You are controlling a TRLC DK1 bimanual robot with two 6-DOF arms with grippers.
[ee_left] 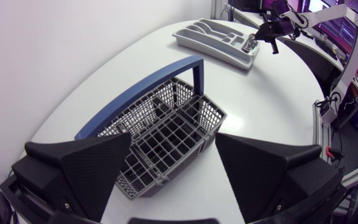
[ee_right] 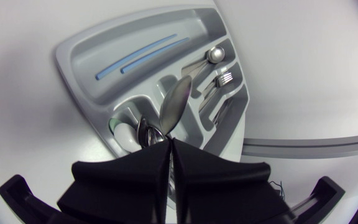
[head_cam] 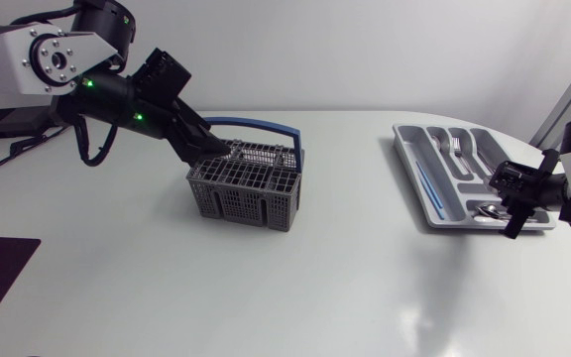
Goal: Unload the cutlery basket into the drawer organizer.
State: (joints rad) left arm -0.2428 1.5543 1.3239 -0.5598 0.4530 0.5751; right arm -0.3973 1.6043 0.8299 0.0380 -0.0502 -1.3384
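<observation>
While over organizer's point(ee_right: 82, 56) end, tool point(ee_right: 169, 146), spoon point(ee_right: 176, 102).

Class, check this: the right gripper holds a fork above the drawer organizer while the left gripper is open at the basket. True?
No: the right gripper holds a spoon, not a fork, as the right wrist view shows; the rest stands.

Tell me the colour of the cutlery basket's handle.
Blue handle, on a grey basket; clearest in the left wrist view.
</observation>
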